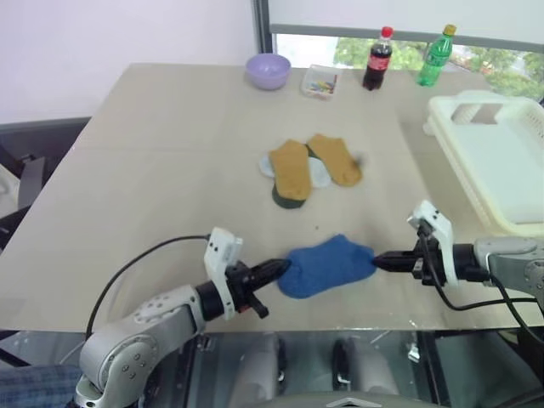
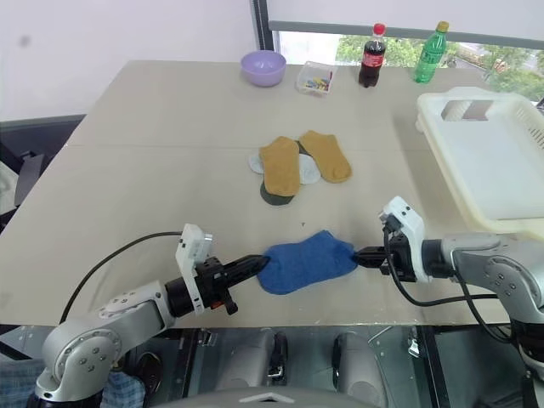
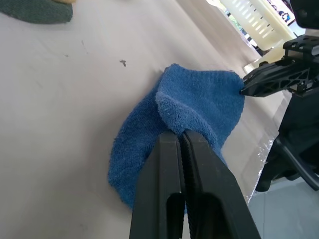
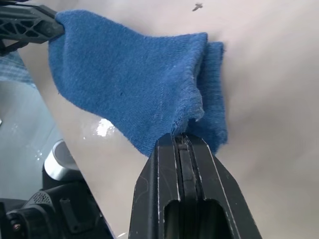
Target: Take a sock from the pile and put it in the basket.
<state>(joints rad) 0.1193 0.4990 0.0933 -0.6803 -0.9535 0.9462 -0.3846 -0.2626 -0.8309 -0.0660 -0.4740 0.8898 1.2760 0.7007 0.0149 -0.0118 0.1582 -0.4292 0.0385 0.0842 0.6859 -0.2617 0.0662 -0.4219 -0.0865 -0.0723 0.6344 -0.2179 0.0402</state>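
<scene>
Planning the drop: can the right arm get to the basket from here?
Probably yes: the basket sits just beyond the right gripper, bare table between. But the left gripper also pinches the blue sock.

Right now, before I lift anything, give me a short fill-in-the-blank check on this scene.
1. The left gripper and right gripper are both shut on the ____ sock.
2. The two socks on top of the pile are ____ in colour.
3. The basket stands on the robot's ____ side.

Missing: blue; mustard-yellow; right
</scene>
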